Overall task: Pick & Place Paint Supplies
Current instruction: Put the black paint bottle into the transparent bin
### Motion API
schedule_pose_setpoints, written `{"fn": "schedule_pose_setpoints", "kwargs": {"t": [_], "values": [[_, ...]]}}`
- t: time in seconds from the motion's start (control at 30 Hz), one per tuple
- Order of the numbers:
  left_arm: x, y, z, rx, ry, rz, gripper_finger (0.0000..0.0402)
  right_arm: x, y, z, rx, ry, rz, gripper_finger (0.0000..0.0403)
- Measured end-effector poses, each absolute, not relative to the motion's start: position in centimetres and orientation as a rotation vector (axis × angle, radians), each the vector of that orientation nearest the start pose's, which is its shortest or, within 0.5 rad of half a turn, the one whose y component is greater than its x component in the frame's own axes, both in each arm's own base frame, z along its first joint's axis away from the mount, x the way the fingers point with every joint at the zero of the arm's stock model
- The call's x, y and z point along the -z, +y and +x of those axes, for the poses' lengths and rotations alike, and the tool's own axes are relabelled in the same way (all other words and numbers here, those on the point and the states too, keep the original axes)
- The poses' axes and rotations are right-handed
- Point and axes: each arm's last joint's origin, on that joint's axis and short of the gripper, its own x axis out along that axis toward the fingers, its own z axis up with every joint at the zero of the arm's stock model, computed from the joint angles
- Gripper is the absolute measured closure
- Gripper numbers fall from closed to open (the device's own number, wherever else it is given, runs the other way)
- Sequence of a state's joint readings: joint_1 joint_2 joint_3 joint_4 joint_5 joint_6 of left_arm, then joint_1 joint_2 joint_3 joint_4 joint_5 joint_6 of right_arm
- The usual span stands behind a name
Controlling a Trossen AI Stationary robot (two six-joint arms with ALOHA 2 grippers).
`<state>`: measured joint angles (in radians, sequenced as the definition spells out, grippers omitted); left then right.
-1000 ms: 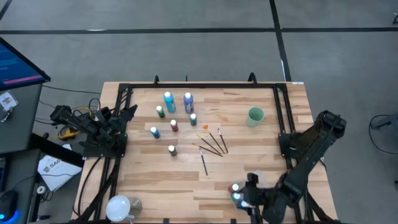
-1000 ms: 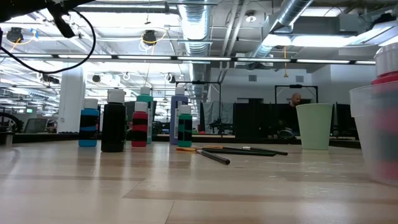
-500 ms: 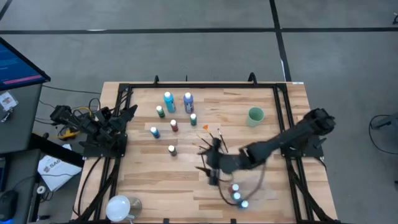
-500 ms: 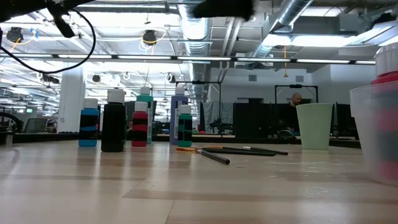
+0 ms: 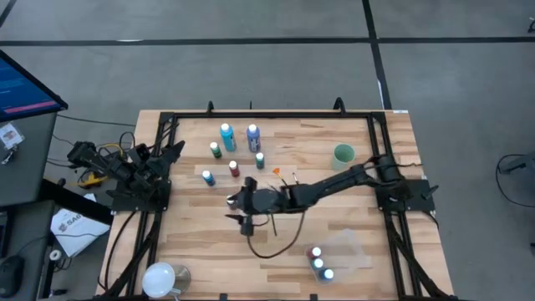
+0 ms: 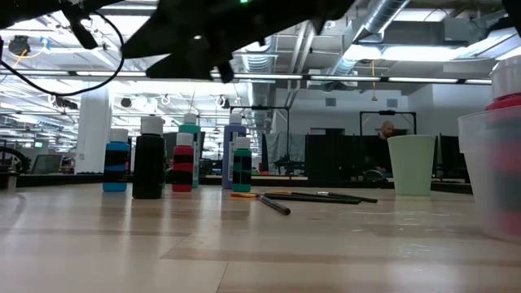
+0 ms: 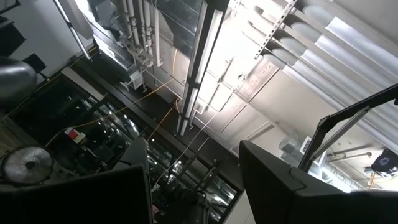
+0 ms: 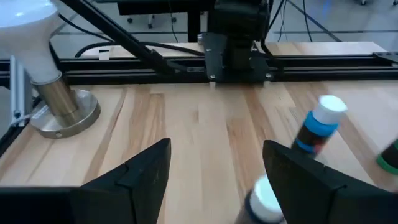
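Observation:
Several small paint bottles stand upright left of the table's middle: blue ones [image 5: 226, 132] [image 5: 252, 134], a green [image 5: 216, 149], a teal [image 5: 260, 159], a red [image 5: 234, 169], and a black one with a white cap [image 5: 231, 200]. Thin dark paintbrushes [image 5: 288, 186] lie flat beside them, partly under my right arm. My right gripper [image 5: 237, 207] hangs open well above the table beside the white-capped bottle [image 8: 264, 198], which shows low between its fingers. More bottles [image 5: 320, 264] stand in the clear tub. My left gripper [image 7: 194, 155] is open, parked off the table's left edge and pointing up.
A pale green cup [image 5: 343, 155] stands toward the far right. The clear tub [image 5: 349, 249] sits near the near edge, right of the middle. A white lamp [image 5: 159, 276] stands at the near left corner. A black frame rail [image 5: 267, 116] borders the table.
My right arm has swung from the clear tub at the near right, up and across the table toward the left, and its gripper now hangs by the white-capped black bottle. The tub and its bottles stay where they were.

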<state>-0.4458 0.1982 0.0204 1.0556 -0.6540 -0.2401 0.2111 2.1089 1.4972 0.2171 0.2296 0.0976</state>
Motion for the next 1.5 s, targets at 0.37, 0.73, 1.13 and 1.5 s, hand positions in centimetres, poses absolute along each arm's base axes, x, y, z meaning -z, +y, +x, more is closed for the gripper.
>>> {"fn": "schedule_pose_setpoints", "kwargs": {"t": [0.37, 0.73, 1.13, 1.5], "values": [[-24.1, -1.5, 7.2, -0.105, -0.777, -0.688, 0.027, -19.7, 7.4, 48.5, 0.094, 0.524, 0.011, 0.0154], [-24.1, -1.5, 7.2, -0.104, -0.777, -0.688, 0.027, -19.0, 6.3, 48.4, 0.099, 0.547, 0.036, 0.0154], [-24.1, -1.5, 7.2, -0.104, -0.776, -0.687, 0.027, -16.6, 5.9, 49.1, 0.066, 0.55, 0.056, 0.0154], [-24.1, -1.5, 7.2, -0.104, -0.777, -0.687, 0.027, -15.4, 5.9, 49.0, 0.071, 0.595, 0.068, 0.017]]}}
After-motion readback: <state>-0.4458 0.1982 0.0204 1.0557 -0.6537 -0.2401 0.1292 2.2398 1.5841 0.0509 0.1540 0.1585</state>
